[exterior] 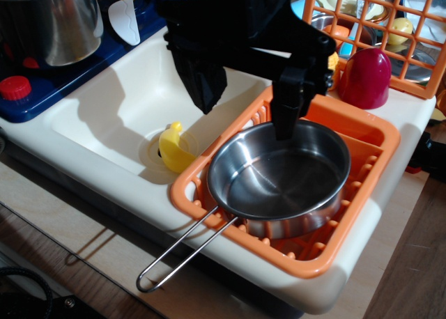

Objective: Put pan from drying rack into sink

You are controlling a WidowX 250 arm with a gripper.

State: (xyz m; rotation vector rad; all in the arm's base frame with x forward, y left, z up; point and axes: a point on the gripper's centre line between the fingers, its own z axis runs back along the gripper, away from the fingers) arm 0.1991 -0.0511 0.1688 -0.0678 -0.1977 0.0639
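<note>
The small shiny steel pan (pixel 279 173) lies in the orange drying rack (pixel 362 134) at the right. It rests on the rack's rim, and its long wire-loop handle (pixel 185 246) sticks out over the counter's front edge. My black gripper (pixel 286 127) hangs from above with its tip at the pan's far rim. The dark fingers are open, not shut on the rim. The cream-white sink (pixel 132 96) lies directly left of the rack.
A yellow duck-like toy (pixel 174 148) sits in the sink by the drain. A tall steel pot (pixel 56 19) stands on the blue stove (pixel 42 89) at the back left, beside a white toy knife. A red cup (pixel 364 76) and an upright orange grid panel (pixel 411 47) stand behind the rack.
</note>
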